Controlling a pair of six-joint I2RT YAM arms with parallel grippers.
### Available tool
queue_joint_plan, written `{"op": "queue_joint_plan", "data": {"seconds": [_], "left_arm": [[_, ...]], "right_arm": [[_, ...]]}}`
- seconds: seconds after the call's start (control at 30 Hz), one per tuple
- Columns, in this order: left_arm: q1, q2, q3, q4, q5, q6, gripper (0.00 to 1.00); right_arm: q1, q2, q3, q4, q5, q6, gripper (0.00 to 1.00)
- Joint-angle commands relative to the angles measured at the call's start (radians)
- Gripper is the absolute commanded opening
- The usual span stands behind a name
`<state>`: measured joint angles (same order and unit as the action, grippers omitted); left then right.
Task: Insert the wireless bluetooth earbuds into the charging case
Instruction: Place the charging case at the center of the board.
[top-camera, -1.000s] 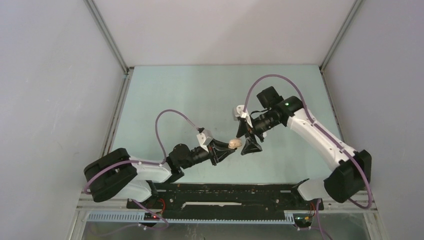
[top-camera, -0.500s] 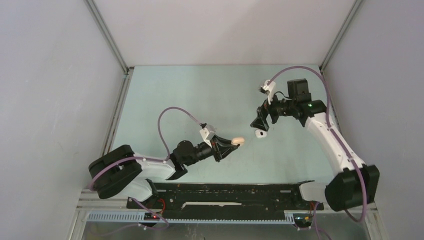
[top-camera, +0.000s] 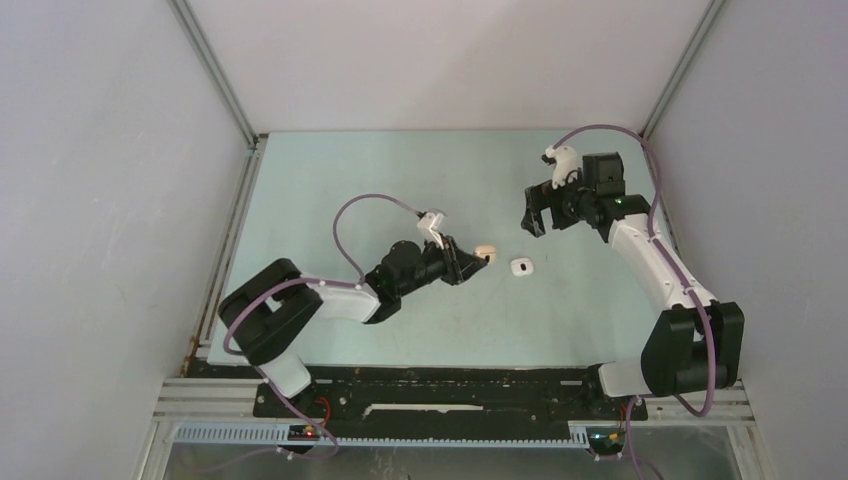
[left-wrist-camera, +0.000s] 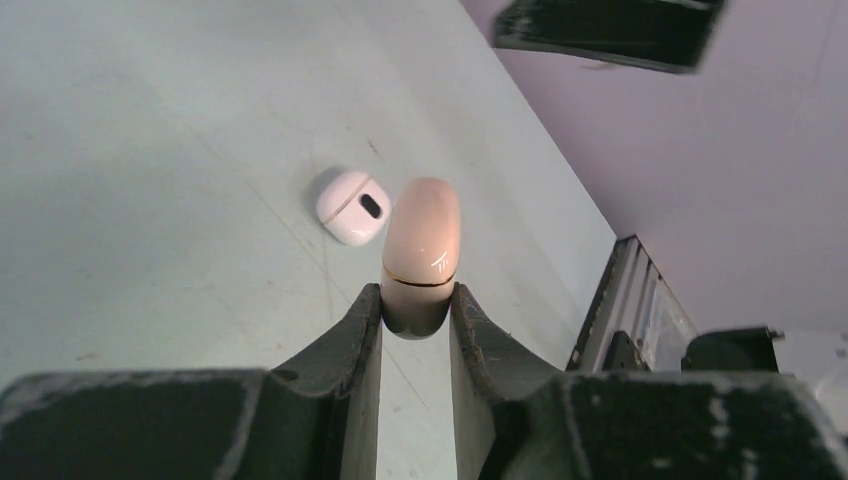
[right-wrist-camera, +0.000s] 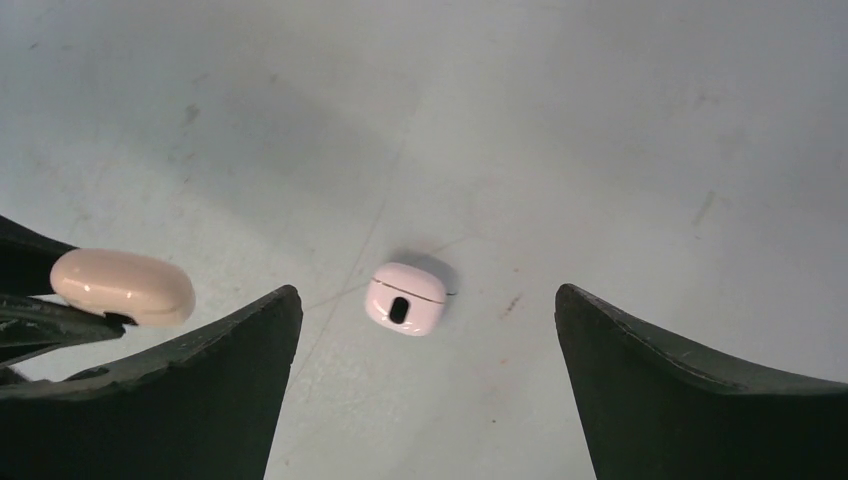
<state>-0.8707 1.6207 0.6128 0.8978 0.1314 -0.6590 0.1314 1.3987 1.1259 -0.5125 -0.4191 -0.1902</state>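
Left wrist view: tan case and white case both closed.

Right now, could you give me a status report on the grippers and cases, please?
Left gripper shut on beige case. Right gripper open, clear of white case on table. No earbuds in view, nothing in the way.

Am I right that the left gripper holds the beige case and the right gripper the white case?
Not quite: the right wrist view shows the right gripper open and the white case lying on the table. The left gripper holds the beige case.
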Motion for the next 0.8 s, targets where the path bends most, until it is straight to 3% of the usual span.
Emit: {"op": "queue_joint_plan", "data": {"seconds": [0.0, 0.2, 0.33, 0.5, 0.63, 0.7, 0.73, 0.77], "left_arm": [[0.061, 0.103, 0.076, -0.004, 0.080, -0.209, 0.05], [0.107, 0.296, 0.164, 0.058, 0.245, -0.454, 0.05], [0.115, 0.343, 0.193, -0.005, 0.257, -0.482, 0.12], [0.129, 0.331, 0.239, -0.225, 0.254, -0.428, 0.21], [0.137, 0.329, 0.292, -0.389, 0.277, -0.380, 0.35], [0.136, 0.316, 0.299, -0.447, 0.265, -0.357, 0.59], [0.138, 0.306, 0.302, -0.481, 0.258, -0.338, 0.68], [0.139, 0.297, 0.304, -0.509, 0.251, -0.323, 0.70]], "right_arm": [[-0.023, -0.028, 0.010, 0.065, 0.122, 0.077, 1.00], [-0.023, -0.038, 0.010, 0.078, 0.135, 0.092, 1.00], [-0.024, -0.023, 0.010, 0.073, 0.118, 0.081, 1.00], [-0.024, -0.014, 0.010, 0.067, 0.102, 0.075, 1.00], [-0.025, -0.017, 0.011, 0.063, 0.083, 0.074, 1.00], [-0.024, -0.019, 0.010, 0.063, 0.085, 0.075, 1.00], [-0.025, -0.019, 0.010, 0.063, 0.086, 0.076, 1.00], [-0.025, -0.020, 0.010, 0.063, 0.086, 0.074, 1.00]]}}
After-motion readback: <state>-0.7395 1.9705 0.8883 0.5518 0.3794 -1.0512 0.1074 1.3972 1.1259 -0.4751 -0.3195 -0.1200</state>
